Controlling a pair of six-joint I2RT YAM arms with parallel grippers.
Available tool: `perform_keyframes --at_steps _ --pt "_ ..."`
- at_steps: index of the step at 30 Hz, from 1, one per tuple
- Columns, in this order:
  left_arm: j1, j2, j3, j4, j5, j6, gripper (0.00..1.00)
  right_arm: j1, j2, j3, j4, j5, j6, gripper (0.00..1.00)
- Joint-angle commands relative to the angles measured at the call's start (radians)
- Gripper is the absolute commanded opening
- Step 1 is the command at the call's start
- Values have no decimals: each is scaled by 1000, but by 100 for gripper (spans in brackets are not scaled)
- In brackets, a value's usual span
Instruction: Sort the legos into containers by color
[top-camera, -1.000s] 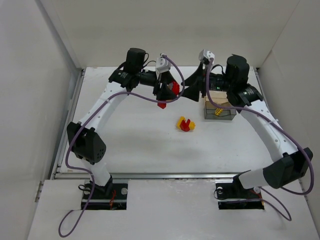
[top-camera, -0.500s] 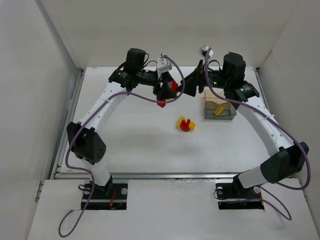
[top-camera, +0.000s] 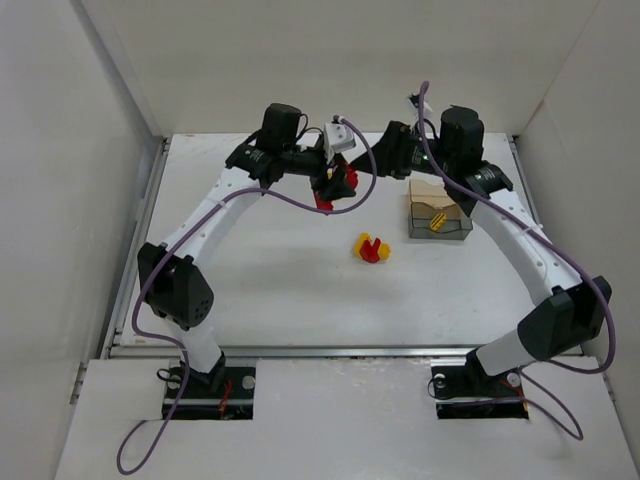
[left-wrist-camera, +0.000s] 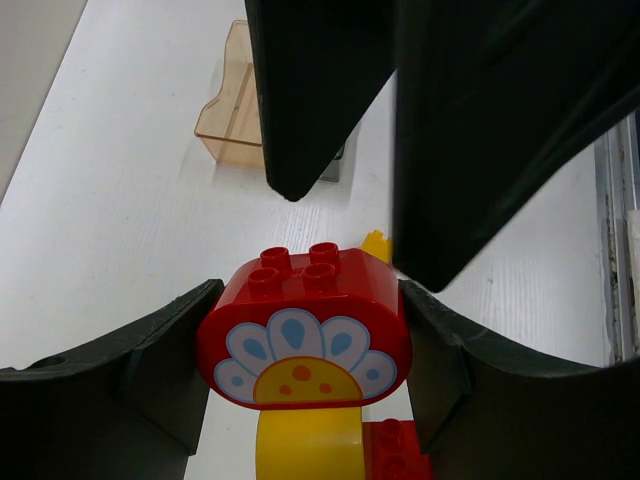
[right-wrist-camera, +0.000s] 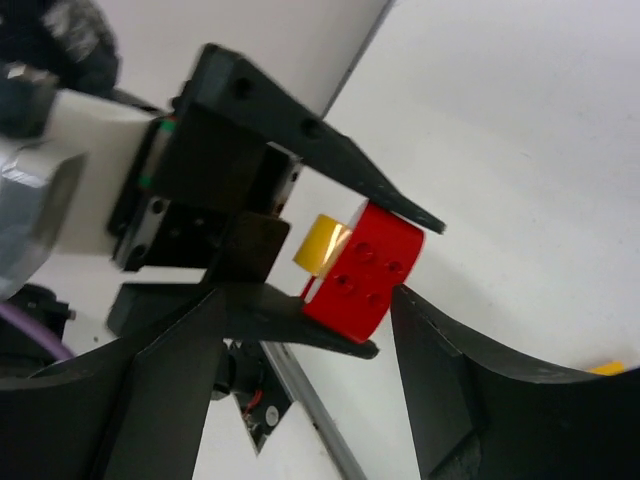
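My left gripper (top-camera: 337, 184) is shut on a clump of legos and holds it above the table. In the left wrist view, my left gripper (left-wrist-camera: 307, 292) grips the clump by a red brick with a flower print (left-wrist-camera: 304, 340), with a yellow brick (left-wrist-camera: 305, 447) and another red brick (left-wrist-camera: 396, 457) under it. My right gripper (top-camera: 380, 163) is open, and its fingers (left-wrist-camera: 322, 90) point at the clump from the right. In the right wrist view the red brick (right-wrist-camera: 366, 270) lies between my open right gripper's (right-wrist-camera: 310, 295) fingers. The two adjoining containers (top-camera: 438, 216) hold a yellow piece.
A red-and-yellow clump (top-camera: 372, 248) lies on the table in front of the grippers. The beige tub (left-wrist-camera: 236, 112) shows far in the left wrist view. White walls enclose the table on the left, back and right.
My right gripper has turned beside the held clump. My left gripper has shifted a little right and turned with the clump.
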Motion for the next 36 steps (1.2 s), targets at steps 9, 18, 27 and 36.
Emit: perform_keyframes --at_steps 9,18,27,36 --pt "-5 -50 -1 26 -15 20 0 4 74 30 -34 56 27 73" --pt "-5 -50 -1 26 -46 11 0 33 94 53 -24 22 37 73" --pt "-5 -50 -1 26 -46 11 0 42 112 56 -15 -4 37 63" --pt "-5 -40 -1 26 -55 11 0 51 157 90 -15 -82 47 44"
